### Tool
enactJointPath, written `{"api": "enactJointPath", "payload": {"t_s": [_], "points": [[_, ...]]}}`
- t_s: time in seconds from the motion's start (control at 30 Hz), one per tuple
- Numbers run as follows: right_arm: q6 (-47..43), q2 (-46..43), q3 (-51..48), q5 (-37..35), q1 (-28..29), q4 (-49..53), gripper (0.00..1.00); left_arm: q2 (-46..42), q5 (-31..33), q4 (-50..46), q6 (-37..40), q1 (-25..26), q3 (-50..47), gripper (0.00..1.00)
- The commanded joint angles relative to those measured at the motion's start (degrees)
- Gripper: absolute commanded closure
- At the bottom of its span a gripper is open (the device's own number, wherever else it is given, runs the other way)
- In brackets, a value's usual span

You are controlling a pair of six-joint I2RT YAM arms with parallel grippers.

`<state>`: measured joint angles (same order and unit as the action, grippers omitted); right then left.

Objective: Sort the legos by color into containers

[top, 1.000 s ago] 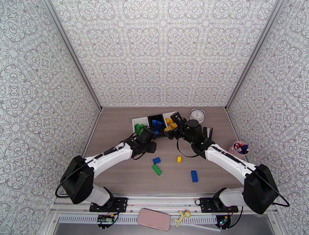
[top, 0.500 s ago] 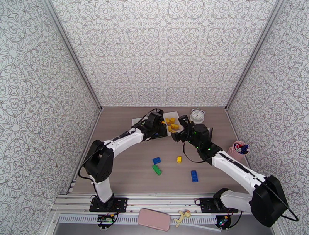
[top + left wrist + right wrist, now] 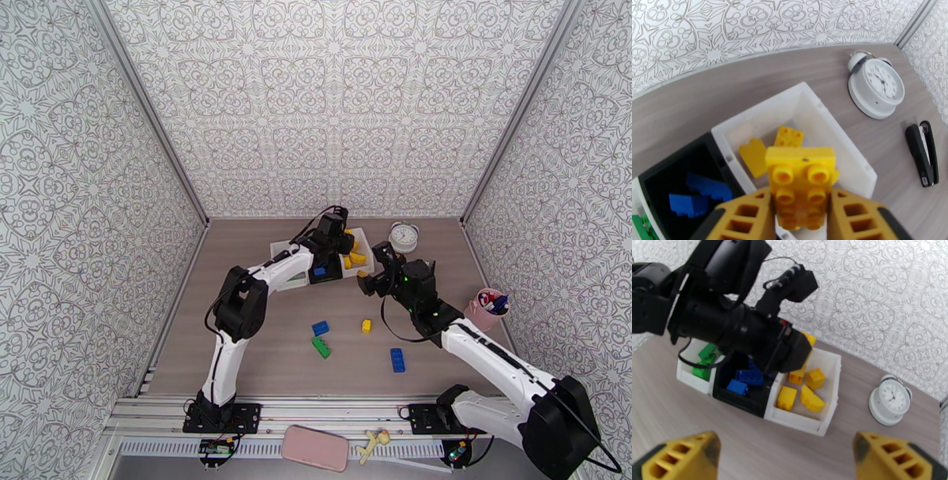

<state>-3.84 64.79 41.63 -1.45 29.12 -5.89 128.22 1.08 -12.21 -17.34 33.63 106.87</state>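
Observation:
My left gripper (image 3: 340,240) hangs over the right white container (image 3: 366,246), shut on a yellow lego (image 3: 801,173). That container (image 3: 837,136) holds several yellow legos (image 3: 805,390). Blue legos (image 3: 746,378) lie in the black container (image 3: 750,404), and green legos (image 3: 703,362) in the left white container (image 3: 691,380). My right gripper (image 3: 368,278) is open, just right of the containers, its fingers (image 3: 683,457) wide apart with nothing between them. Loose on the table are a blue lego (image 3: 320,327), a green lego (image 3: 321,346), a small yellow lego (image 3: 366,324) and a longer blue lego (image 3: 397,359).
A white alarm clock (image 3: 404,234) stands right of the containers, with a black stapler (image 3: 924,154) to the front right of it. A pink pen cup (image 3: 490,302) sits at the table's right edge. Patterned walls close in the back and both sides.
My left arm has swung from the near left of the bins to over the right white bin, carrying the yellow lego. My right gripper has drawn back slightly toward the right.

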Motion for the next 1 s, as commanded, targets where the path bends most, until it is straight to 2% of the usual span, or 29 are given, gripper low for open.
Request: {"api": "enactJointPath", "payload": {"t_s": [0.0, 0.2, 0.4, 0.6, 0.67, 0.97], "points": [[0.9, -1.4, -0.7, -1.6, -0.5, 1.3, 0.08, 3.3, -1.5, -1.1, -0.2, -1.0, 4.3, 0.65], [0.9, -2.4, -0.6, -2.8, -0.6, 2.5, 0.08, 6.0, -1.9, -2.8, 0.7, -1.3, 7.7, 0.57], [1.9, -3.3, -0.4, -5.1, -0.7, 3.7, 0.08, 2.9, -3.5, -2.4, 1.5, -1.2, 6.4, 0.32], [3.5, -4.9, 0.3, -7.9, -0.8, 9.0, 0.07, -6.5, -4.3, 1.4, 3.1, -0.8, -2.7, 0.08], [4.9, -5.6, 0.7, -9.2, -0.8, 12.5, 0.01, -10.1, -4.9, 3.4, 4.0, -0.7, -7.2, 0.01], [18.6, -11.2, -1.3, -12.0, -1.0, 26.8, 0.00, -29.5, -7.3, 18.7, 16.0, 2.3, -34.8, 0.00]]}}
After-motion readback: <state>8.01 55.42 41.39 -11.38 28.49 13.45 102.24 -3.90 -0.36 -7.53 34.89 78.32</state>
